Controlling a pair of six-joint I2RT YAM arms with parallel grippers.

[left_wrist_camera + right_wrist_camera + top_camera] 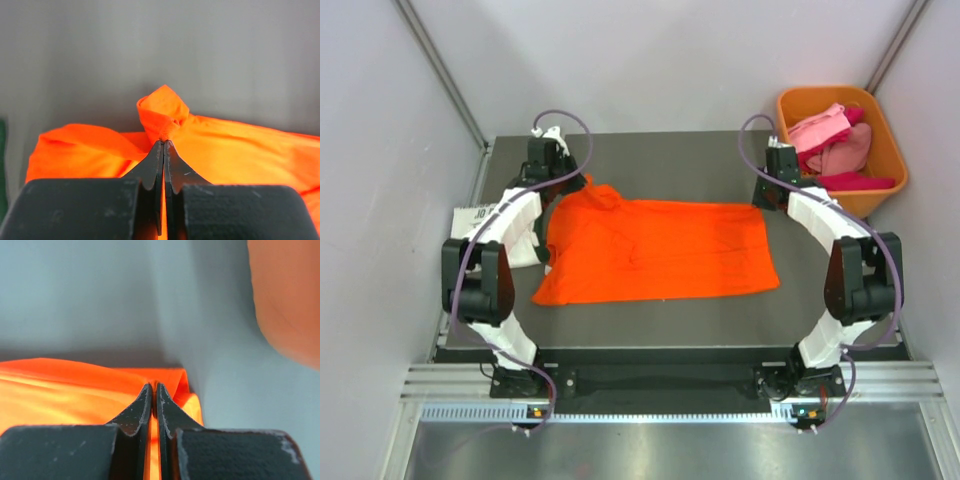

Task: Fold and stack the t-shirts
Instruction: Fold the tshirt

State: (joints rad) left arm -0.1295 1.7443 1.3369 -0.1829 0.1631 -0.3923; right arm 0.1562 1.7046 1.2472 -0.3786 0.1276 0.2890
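**Both grippers pinched on the far corners of the orange shirt**

Obs. 1: The bright orange cloth t-shirt [655, 250] lies spread across the middle of the dark grey table [660, 160]. It is mostly flat, with shallow wrinkles. Its near edge runs slightly askew to the table edge.

Obs. 2: The left gripper [163, 144] has its jaws pressed together, clamped on the shirt's far-left corner. The cloth is bunched into a small knot that peaks just above the fingertips. That corner sits higher than the rest of the shirt.

Obs. 3: The right gripper [154, 387] has its jaws drawn nearly together, with a thin sliver of orange fabric held between them. It is at the shirt's far-right corner. The cloth here lies low and smooth.

Obs. 4: The rigid orange plastic bin [885, 165] stands on the table's far-right corner. It holds a loose heap of pink, red and magenta cloth tees [832, 140].

Obs. 5: The white cloth tee with black print [478, 222] lies at the table's left edge, partly hidden under the left arm. The lettering is too small to read.
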